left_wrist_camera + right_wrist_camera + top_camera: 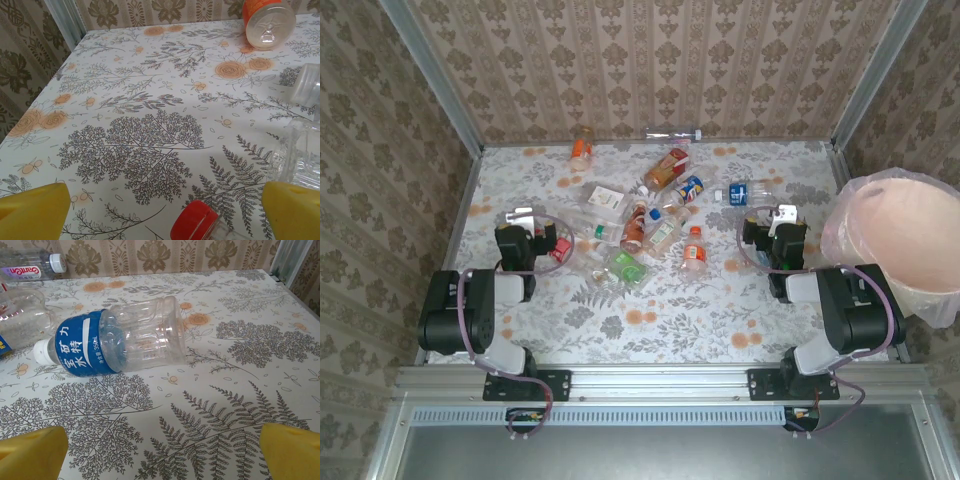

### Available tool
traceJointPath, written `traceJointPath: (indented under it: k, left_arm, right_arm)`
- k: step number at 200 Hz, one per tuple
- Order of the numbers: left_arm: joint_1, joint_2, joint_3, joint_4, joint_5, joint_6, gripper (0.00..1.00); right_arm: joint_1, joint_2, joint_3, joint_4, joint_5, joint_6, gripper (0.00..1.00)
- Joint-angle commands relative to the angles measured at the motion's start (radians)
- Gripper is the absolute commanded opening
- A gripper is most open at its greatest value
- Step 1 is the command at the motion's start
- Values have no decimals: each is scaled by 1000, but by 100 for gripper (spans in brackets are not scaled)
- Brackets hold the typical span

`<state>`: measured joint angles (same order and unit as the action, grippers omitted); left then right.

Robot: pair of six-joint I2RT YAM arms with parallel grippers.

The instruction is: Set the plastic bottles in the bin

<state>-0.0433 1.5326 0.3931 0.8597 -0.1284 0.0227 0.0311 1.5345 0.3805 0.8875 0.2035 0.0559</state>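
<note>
Several plastic bottles (pixel 655 215) lie scattered across the middle of the flowered table. The bin (pixel 905 235), pinkish with a clear bag liner, stands off the table's right edge. My left gripper (pixel 525 220) hovers low at the left, open; a red-capped bottle (pixel 196 226) lies between its yellow fingertips (pixel 31 210), untouched. An orange-labelled bottle (pixel 267 20) lies farther ahead. My right gripper (pixel 782 220) is open with bare table between its fingers. Just ahead of it lies a blue-labelled, white-capped bottle (pixel 115 342) on its side.
Patterned walls close the table at the back and on both sides. A clear bottle (pixel 302 150) lies by the left gripper's right finger. Two more bottles (pixel 30 267) lie left of the blue-labelled one. Bare tabletop (pixel 670 320) stretches between the arms near the front edge.
</note>
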Motion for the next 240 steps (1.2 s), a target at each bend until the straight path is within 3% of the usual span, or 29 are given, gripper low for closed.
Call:
traceJointPath:
  k: [1,240]
  left_arm:
    - [9,0,4,6,4,6,100]
    - [10,-12,0,6,-19,-1,100]
  right_arm:
    - [5,-3,-3,28,20,13,100]
    - [4,-16,3,9,-15,1,100]
